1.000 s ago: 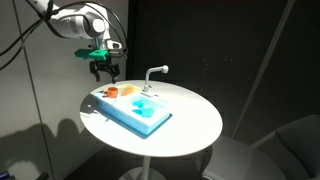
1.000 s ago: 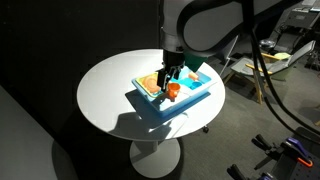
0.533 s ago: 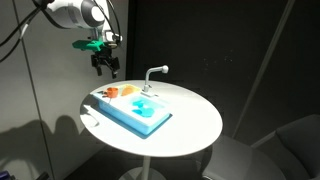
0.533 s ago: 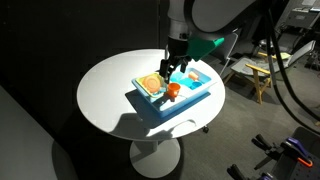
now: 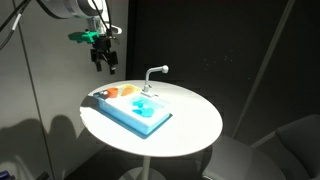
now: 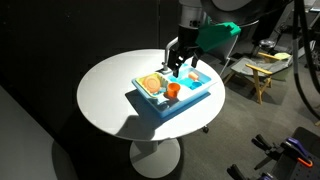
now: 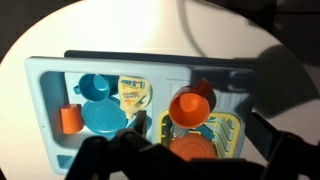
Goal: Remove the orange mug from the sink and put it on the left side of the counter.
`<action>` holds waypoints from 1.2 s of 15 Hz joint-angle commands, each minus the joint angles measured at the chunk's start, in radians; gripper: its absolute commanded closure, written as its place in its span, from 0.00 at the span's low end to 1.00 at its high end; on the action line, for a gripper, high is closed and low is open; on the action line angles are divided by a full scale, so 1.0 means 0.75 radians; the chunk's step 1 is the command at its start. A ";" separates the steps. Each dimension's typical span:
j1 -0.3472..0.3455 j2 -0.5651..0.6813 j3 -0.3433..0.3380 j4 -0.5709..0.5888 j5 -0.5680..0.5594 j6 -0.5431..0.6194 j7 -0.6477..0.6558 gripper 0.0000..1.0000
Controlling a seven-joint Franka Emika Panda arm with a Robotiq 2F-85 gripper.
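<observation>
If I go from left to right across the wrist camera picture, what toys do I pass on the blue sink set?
Small orange piece → blue cup → yellow piece → orange mug.

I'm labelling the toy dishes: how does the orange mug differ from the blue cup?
Colour: the orange mug is deep orange-red, the blue cup teal-blue. Place: the orange mug sits beside the yellow rack; the blue cup sits at the opposite end, next to a blue dish. Shared: both stand upright, mouths up, and neither is held by the open gripper.
</observation>
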 commanded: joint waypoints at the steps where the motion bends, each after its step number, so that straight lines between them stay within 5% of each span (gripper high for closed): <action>1: -0.030 -0.104 0.003 -0.074 0.050 -0.033 0.029 0.00; 18: -0.197 -0.333 -0.052 -0.222 0.156 -0.046 0.018 0.00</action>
